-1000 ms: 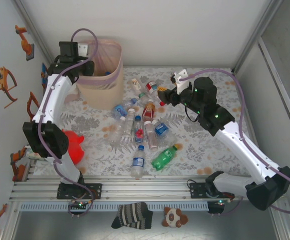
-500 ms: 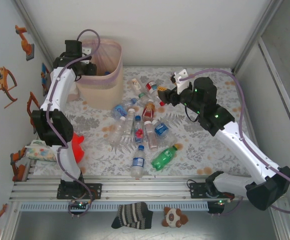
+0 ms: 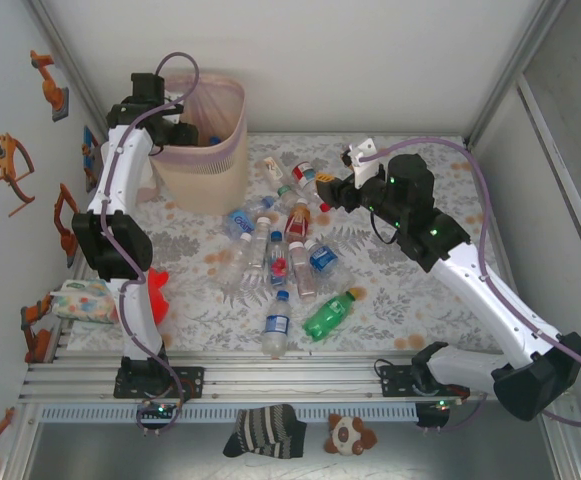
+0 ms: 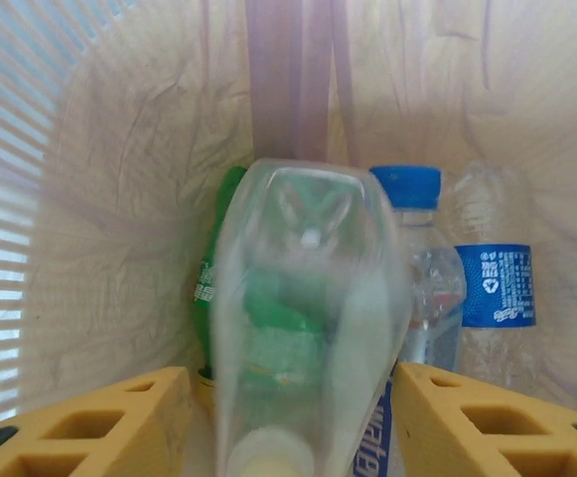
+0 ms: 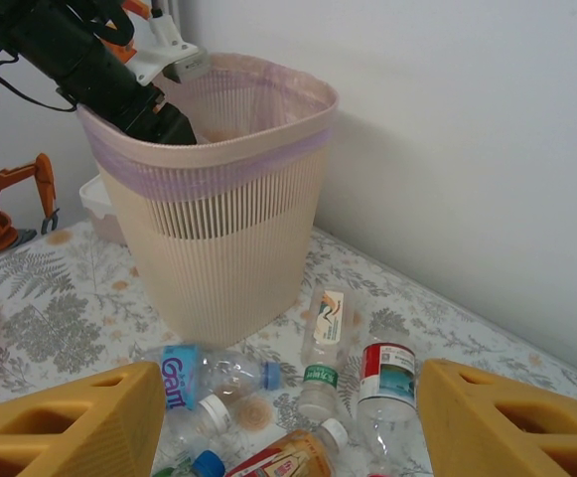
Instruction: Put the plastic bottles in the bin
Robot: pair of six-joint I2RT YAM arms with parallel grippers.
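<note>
Your left gripper (image 4: 291, 368), grip unclear, is flanking a clear bottle (image 4: 308, 298) inside the bin (image 4: 99, 219); most plastic bottles (image 3: 328, 313) are lying outside.

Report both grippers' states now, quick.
Left gripper: clear plastic bottle between its fingers over the pink-lined beige bin; whether gripped or released cannot be told.
Right gripper: open, holding nothing.

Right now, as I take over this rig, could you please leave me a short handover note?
Left gripper: inside the bin, a clear bottle between its jaws; grip or release unclear.
Right gripper: open, empty, above the table bottles.
Done: at least a green bottle and a blue-capped bottle are in the bin.
Left: about a dozen on the table.
</note>
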